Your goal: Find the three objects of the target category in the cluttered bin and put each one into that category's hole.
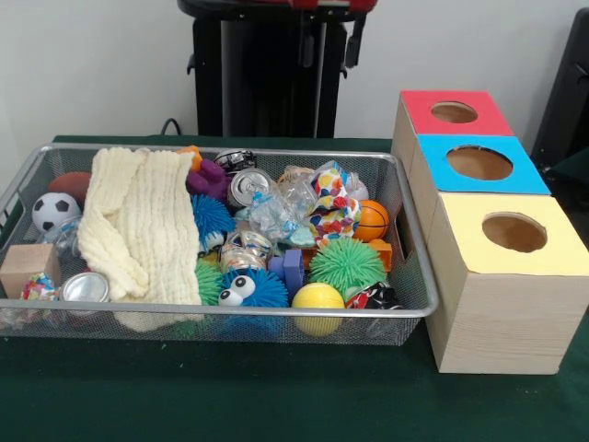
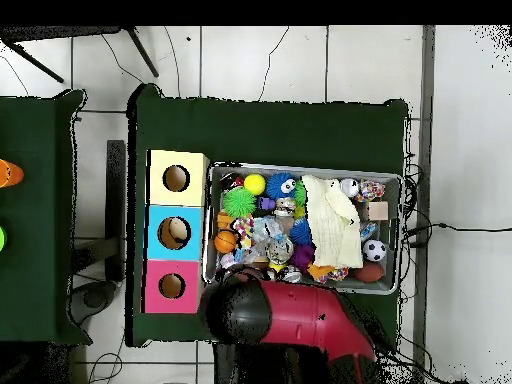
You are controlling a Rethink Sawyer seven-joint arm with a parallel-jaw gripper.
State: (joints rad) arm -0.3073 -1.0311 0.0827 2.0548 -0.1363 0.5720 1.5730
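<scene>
The bin is a shallow silver wire-mesh basket on the green table, full of toys. It also shows in the overhead view. To its right stand three wooden boxes, each with a round hole on top: red, blue, yellow. In the overhead view they lie left of the bin: yellow, blue, red. The red and black arm lies drawn back over the bin's edge nearest the robot. The gripper itself also shows.
In the bin lie a cream cloth, a soccer ball, a wooden block, cans, a green spiky ball, a blue spiky ball with eyes, a yellow ball, a small basketball, and plastic bags.
</scene>
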